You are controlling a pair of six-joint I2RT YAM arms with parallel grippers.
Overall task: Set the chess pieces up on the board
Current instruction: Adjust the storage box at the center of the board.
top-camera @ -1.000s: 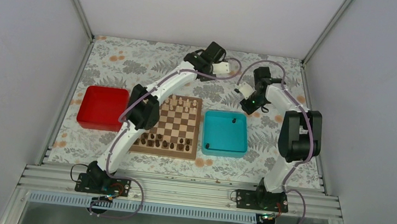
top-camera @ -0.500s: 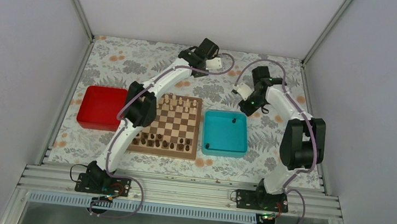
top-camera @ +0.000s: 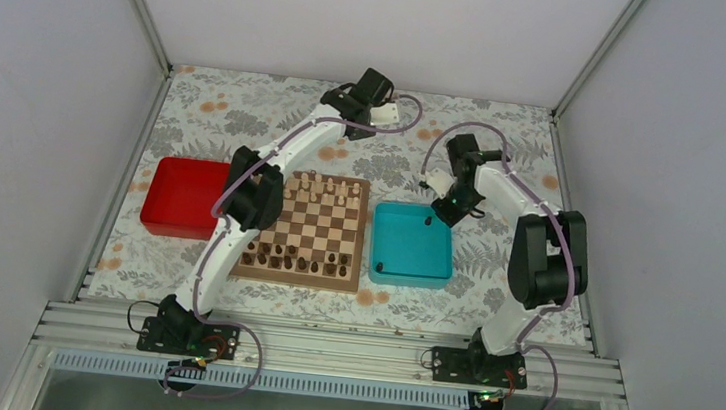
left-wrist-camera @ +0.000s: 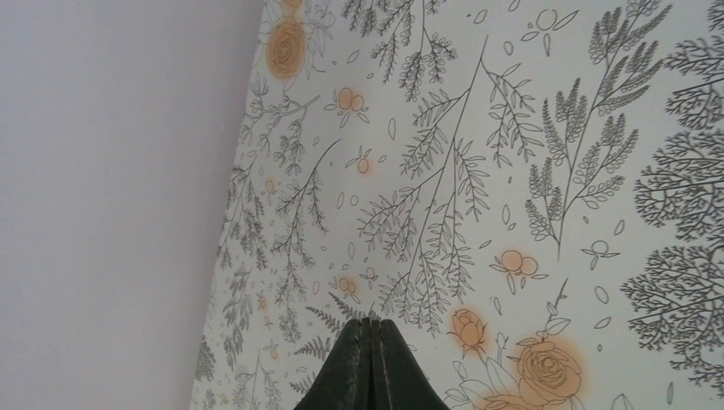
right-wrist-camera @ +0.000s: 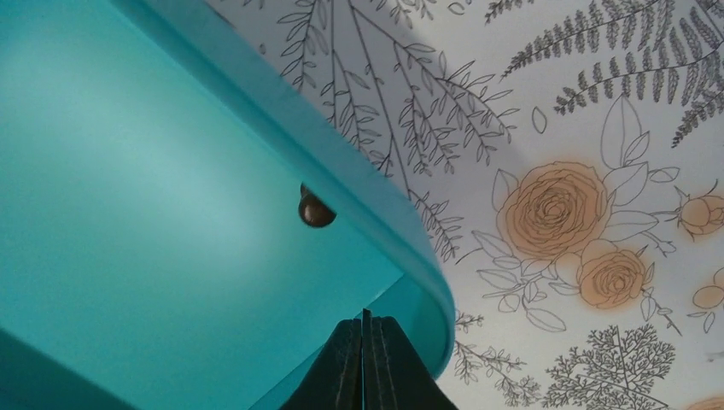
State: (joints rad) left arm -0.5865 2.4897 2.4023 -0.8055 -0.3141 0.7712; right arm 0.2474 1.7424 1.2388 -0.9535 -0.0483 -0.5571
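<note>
R gripper (right-wrist-camera: 365, 318): jaws pressed together, nothing between them, hanging over the far-right corner of the teal tray (right-wrist-camera: 341, 162). L gripper (left-wrist-camera: 370, 325): also closed and empty, over bare floral cloth well beyond the tray's far-left side, so it's out of this one.

Two dark chess pieces lie in the tray: one (top-camera: 429, 220) just inside the far wall, the other (top-camera: 376, 265) by the near-left corner. The rest of the dark set (top-camera: 299, 257) stands on the board (top-camera: 312, 225), just left of the tray, along the board edge level w/ the tray's near side.

Key relation: the far-wall piece (right-wrist-camera: 315, 209) sits ahead of the R tips and a bit left in the wrist view, tucked against the tray wall, w/ only a rounded end peeking past the rim. Can't tell if it's upright or lying, so long axis unknown.

Judgement: R arm is clearly nearer. It'd need to open the jaws, then drop in from the tray's inner side. The wall leaves little room for a finger behind the piece.
</note>
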